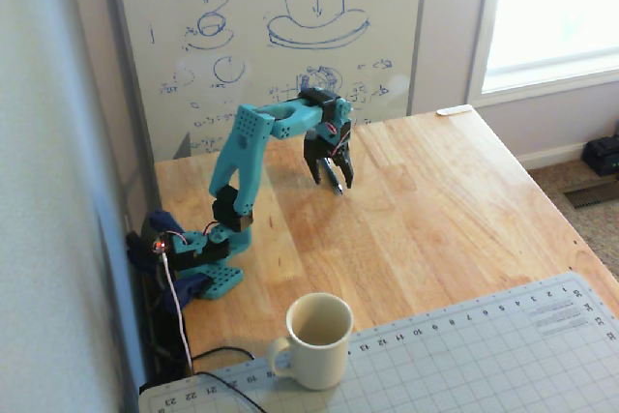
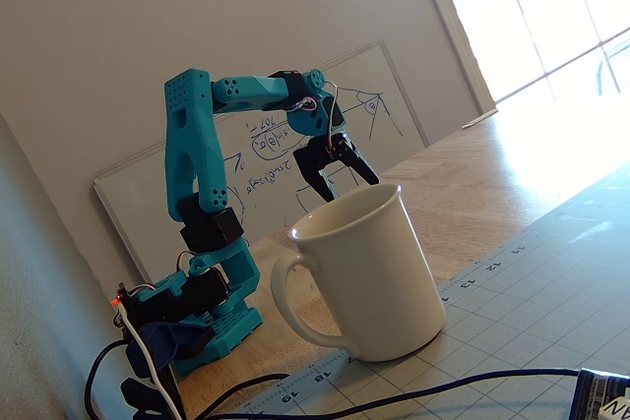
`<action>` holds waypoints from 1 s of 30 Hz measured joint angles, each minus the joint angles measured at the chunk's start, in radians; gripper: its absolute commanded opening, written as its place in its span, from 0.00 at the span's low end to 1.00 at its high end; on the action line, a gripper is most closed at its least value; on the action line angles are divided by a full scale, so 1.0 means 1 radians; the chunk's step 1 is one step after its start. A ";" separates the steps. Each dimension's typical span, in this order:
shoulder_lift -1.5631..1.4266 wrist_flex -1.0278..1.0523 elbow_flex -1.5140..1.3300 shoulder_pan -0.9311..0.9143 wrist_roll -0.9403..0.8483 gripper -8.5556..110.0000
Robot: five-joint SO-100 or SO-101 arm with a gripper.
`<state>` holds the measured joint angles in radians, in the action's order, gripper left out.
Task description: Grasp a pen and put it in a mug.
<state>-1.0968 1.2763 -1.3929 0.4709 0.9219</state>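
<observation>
Wooden table [image 1: 435, 210] is carrying a grid mat [image 1: 464, 355] at 5 o'clock. Mug [image 1: 317, 339] is standing on the mat's edge at 6 o'clock. Gripper [image 1: 332, 179], fingers spread wide, is pointing down around the pen [image 1: 336, 181] near 12 o'clock.

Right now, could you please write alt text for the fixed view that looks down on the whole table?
A teal robot arm reaches across a wooden table, its black gripper pointing down over a slim dark pen at the far side. A cream mug stands upright and empty at the near edge, on the corner of a gridded cutting mat.
</observation>
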 measured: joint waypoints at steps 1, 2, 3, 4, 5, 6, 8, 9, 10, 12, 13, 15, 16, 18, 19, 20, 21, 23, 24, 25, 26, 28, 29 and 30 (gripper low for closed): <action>0.000 0.000 0.000 0.000 0.000 0.29; 0.000 0.000 0.000 0.000 0.000 0.28; 0.000 0.000 0.000 0.000 0.000 0.27; 0.000 0.000 0.000 0.000 0.000 0.25; 0.002 0.000 0.000 0.000 0.000 0.23; 0.005 0.000 0.000 0.000 0.000 0.21; 0.021 -0.002 0.000 0.000 0.000 0.17; 0.032 -0.003 0.000 0.000 0.000 0.15; 0.037 -0.008 0.003 0.000 0.000 0.14; 0.044 -0.008 0.020 -0.002 0.000 0.11; 0.046 -0.008 0.021 -0.002 0.000 0.10; 0.048 -0.008 0.021 0.000 0.000 0.08; 0.048 -0.008 0.021 -0.005 0.002 0.08; 0.049 -0.008 0.021 -0.012 0.002 0.08; 0.049 -0.008 0.021 -0.017 0.002 0.08; 0.049 -0.008 0.021 -0.020 0.002 0.08; 0.049 -0.008 0.021 -0.021 0.002 0.08; 0.049 -0.008 0.021 -0.023 0.002 0.08; 0.049 -0.008 0.021 -0.023 0.002 0.08; 0.049 -0.008 0.021 -0.023 0.002 0.08; 0.048 -0.008 0.021 -0.023 0.002 0.08; 0.043 -0.008 0.021 -0.021 0.002 0.08; 0.031 -0.008 0.017 -0.021 0.002 0.08; 0.008 -0.008 0.005 -0.021 0.002 0.08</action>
<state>-1.0891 1.2686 -1.3883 0.4495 0.9235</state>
